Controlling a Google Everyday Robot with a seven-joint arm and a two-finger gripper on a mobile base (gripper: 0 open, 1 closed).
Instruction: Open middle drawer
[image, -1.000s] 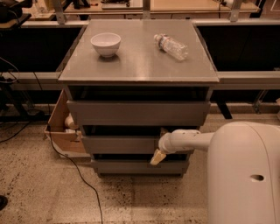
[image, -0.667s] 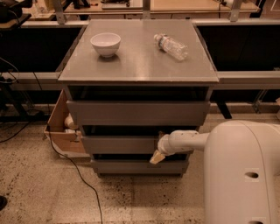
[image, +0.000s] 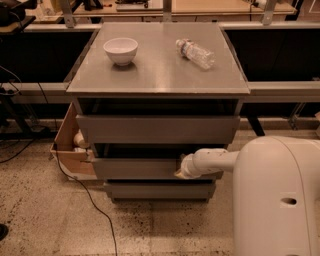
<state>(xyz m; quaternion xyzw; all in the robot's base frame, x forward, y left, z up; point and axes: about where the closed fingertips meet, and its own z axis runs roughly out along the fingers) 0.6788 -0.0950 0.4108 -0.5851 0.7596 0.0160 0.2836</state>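
Observation:
The grey drawer cabinet (image: 158, 70) stands in the middle of the camera view with three drawers. The middle drawer (image: 135, 169) has a flat grey handleless front, with a dark gap above it. The taller top drawer front (image: 157, 129) is above it and the lowest, narrowest front (image: 160, 190) is below. My white arm reaches in from the right. My gripper (image: 180, 173) is at the middle drawer's front, right of its centre, touching or very near it.
A white bowl (image: 120, 50) and a lying clear plastic bottle (image: 195, 53) are on the cabinet top. An open cardboard box (image: 67, 145) sits on the floor at the cabinet's left. A black cable (image: 90, 207) runs over the speckled floor. My white body (image: 277, 197) fills the lower right.
My gripper has stayed at about the same height at the middle drawer's front. My body has edged a little to the left. The middle drawer has come out slightly further.

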